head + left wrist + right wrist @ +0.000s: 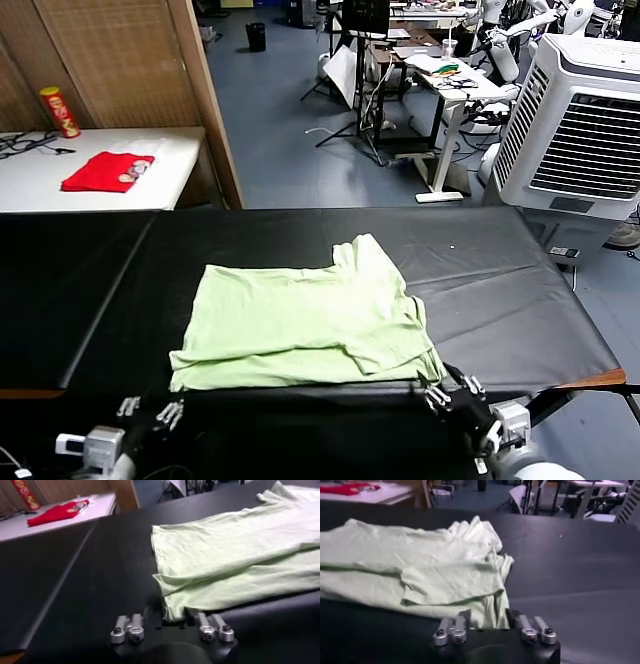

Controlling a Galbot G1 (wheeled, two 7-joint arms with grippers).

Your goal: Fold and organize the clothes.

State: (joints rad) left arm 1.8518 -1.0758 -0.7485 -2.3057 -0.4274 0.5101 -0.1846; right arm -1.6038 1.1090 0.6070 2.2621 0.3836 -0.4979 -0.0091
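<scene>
Can (60, 111): one, red and yellow, upright at the upper left of the head view, on the white side table (170, 150); label too small to read.
Red cloth (107, 171): one, lying flat on that white table, upper left; small pale items on it hard to make out.
Left gripper (148, 410): one, at the lower left edge of the head view, just off the shirt's near left corner; fingers spread apart, holding nothing; in the left wrist view (170, 628) the corner of the fabric lies just ahead of the gap between the fingers; arm behind it mostly cut off by the frame.
Shirt (305, 325): one, pale green, lying folded in layers at lower centre of the head view on the black table (500, 290); a sleeve or collar part sticks up toward the far side; near edge close to the table's front edge; buttons and any print not visible.
Right gripper (455, 388): one, at the lower right of the head view, just beside the shirt's near right corner; fingers parted, gripping nothing; in the right wrist view (492, 629) the fabric's edge lies right before the open fingers; whether they touch it, cannot tell.
Air cooler (580, 125): one, white, upper right, cut off by the frame edge.
</scene>
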